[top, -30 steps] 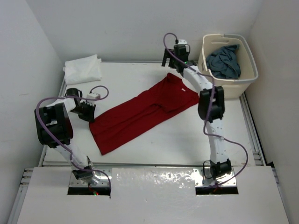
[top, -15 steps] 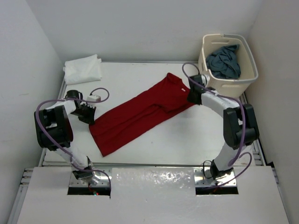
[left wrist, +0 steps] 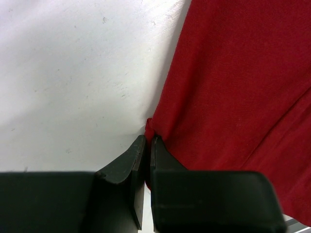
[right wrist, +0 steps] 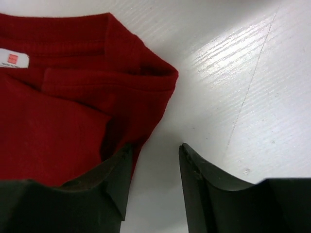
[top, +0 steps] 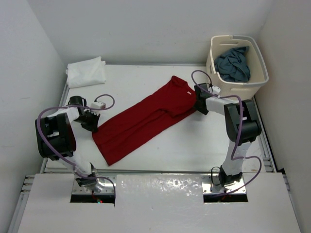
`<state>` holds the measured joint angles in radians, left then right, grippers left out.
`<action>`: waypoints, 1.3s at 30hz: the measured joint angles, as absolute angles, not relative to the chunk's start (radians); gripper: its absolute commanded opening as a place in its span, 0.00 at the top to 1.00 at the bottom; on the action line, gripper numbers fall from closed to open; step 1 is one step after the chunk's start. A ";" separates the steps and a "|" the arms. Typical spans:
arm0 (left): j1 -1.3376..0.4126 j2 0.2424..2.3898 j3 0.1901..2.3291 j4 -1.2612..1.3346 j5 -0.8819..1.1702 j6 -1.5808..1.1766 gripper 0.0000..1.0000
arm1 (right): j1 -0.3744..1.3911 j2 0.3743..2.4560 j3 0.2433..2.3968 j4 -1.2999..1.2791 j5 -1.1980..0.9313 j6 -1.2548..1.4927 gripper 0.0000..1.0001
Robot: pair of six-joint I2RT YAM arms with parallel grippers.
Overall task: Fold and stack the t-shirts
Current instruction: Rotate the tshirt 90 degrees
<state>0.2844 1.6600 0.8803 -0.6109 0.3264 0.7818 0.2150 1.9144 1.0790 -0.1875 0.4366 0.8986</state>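
While L fingers (left wrist: pixel 119 172) pinch hem of soft red t-shirt (top: pixel 146 119), cloth lies creased on tabletop (top: pixel 194 141).
R fingers (right wrist: pixel 204 189) part-open, straddling edge nr collar.

The left arm (top: pixel 54 136) is folded back at the elbow, its wrist low over the counter (top: pixel 160 141). The left jaws are closed tight, pinching the edge of the red shirt (left wrist: pixel 233 87). The right arm (top: pixel 239 124) has its elbow raised and its forearm stretched leftward, wrist low. The right jaws stand parted with a clear gap. One finger (right wrist: pixel 97 194) lies over the shirt's edge, and nothing is gripped.
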 measured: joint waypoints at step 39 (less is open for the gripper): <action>-0.061 1.868 0.960 -1.000 0.650 0.881 0.73 | 0.205 2.829 2.383 0.015 0.231 0.879 0.44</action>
<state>-0.0608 1.8683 0.9604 -1.0004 0.6498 0.8806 0.2054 2.8292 2.3825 0.0154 0.2306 0.8791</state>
